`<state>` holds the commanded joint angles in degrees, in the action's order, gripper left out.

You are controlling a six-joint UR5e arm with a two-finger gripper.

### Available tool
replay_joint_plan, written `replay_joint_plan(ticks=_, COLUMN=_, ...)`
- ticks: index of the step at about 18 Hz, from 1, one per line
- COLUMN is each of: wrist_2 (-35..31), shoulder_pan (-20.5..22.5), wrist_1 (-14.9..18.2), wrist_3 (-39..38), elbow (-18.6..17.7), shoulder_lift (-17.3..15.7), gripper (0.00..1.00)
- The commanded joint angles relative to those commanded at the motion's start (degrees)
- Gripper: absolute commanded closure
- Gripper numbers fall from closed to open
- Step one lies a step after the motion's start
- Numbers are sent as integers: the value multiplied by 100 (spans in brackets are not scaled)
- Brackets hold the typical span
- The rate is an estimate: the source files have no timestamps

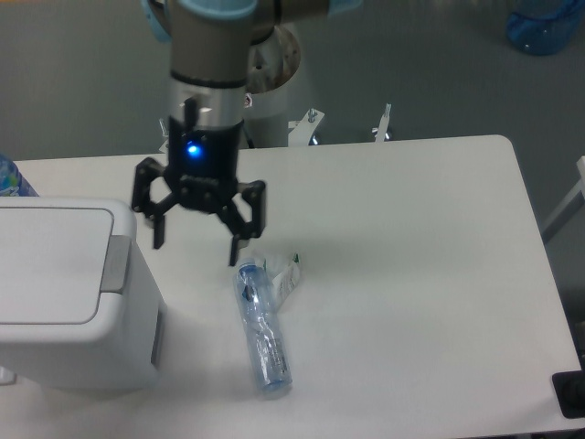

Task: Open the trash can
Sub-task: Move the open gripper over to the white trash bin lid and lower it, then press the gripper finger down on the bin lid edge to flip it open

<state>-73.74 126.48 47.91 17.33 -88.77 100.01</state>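
White trash can (64, 302), grey push bar (114, 264); black gripper (197, 243), blue light; clear bottle (262, 329).

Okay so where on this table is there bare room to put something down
The widest bare patch is the right half of the table, from the bottle to the right edge. It is crowded on the left, with the trash can, the gripper and crumpled wrapper.

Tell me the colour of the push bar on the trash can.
Grey push bar on the white trash can, camera view.
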Motion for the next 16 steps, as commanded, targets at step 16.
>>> replay_joint_plan(ticks=16, wrist_2=-9, shoulder_pan=-159, wrist_1=-62, wrist_3=-72, elbow=-70, shoulder_lift=88, gripper=0)
